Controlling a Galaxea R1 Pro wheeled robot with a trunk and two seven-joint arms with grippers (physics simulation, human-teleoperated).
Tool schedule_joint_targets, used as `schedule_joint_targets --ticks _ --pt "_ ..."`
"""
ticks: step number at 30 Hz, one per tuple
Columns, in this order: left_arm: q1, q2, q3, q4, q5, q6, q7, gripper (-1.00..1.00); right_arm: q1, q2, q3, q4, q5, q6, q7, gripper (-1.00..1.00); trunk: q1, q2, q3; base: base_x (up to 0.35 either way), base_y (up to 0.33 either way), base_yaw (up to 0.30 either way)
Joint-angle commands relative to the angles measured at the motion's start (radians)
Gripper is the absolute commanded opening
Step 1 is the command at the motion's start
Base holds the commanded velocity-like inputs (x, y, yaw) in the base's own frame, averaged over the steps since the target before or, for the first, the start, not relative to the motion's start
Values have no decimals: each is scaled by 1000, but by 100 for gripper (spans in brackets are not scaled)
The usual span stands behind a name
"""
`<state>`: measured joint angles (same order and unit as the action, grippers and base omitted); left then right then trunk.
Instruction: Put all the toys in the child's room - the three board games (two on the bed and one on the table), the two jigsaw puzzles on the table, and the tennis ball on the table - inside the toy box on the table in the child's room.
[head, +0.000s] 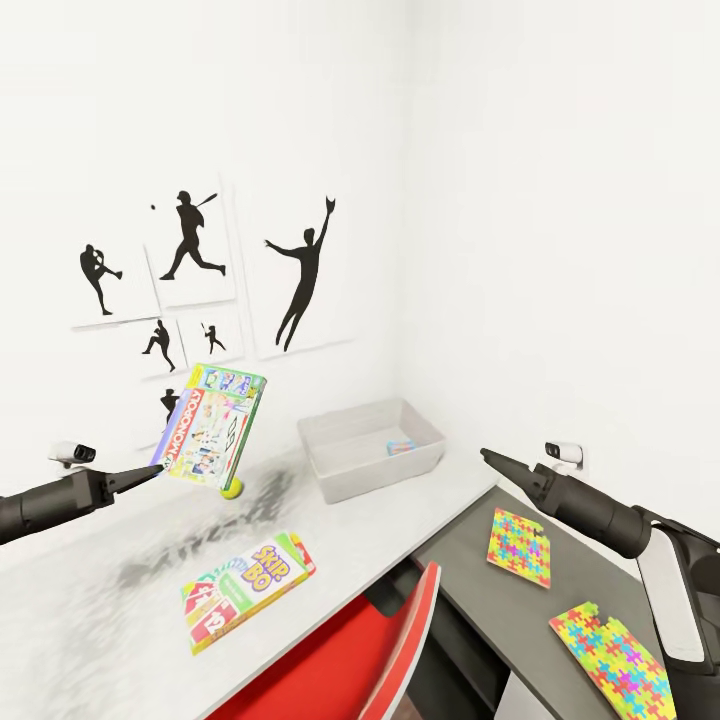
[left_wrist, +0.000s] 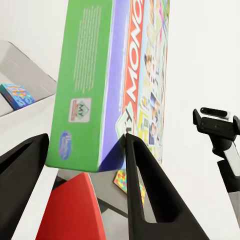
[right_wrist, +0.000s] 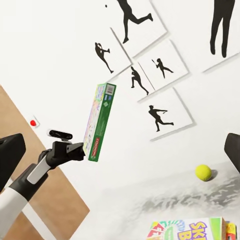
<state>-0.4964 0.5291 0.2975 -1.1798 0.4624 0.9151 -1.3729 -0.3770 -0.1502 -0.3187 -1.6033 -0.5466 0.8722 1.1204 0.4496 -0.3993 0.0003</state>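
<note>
My left gripper (head: 155, 468) is shut on the lower corner of the green-edged board game (head: 212, 424), holding it upright in the air above the table (head: 90, 630); the left wrist view shows its box (left_wrist: 100, 85) between both fingers. The tennis ball (head: 233, 489) lies just below it. The SKIP-BO board game (head: 248, 590) lies flat near the table's front. The pale grey toy box (head: 345, 478) stands by the wall corner with a blue board game (head: 401, 446) inside. Two jigsaw puzzles (head: 519, 547) (head: 612, 662) lie on a dark grey surface. My right gripper (head: 487, 456) hangs open beside the toy box.
A red chair (head: 350, 650) is tucked under the table's front edge. White walls close the corner behind the toy box, the left one carrying baseball silhouette pictures (head: 190, 240). In the right wrist view the tennis ball (right_wrist: 203, 172) rests on the tabletop.
</note>
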Motion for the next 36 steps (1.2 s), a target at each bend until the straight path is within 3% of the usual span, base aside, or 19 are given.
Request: schedule_joint_targets --ticks 1,36 --pt "0 0 1 0 2 9 -2 -100 0 0 0 0 -2 5 1 100 0 -1 0 0 0 0" --pt "1 -19 5 0 1 -1 1 -100 0 1 1 2 6 4 -51 100 0 -1 0 95 0 0"
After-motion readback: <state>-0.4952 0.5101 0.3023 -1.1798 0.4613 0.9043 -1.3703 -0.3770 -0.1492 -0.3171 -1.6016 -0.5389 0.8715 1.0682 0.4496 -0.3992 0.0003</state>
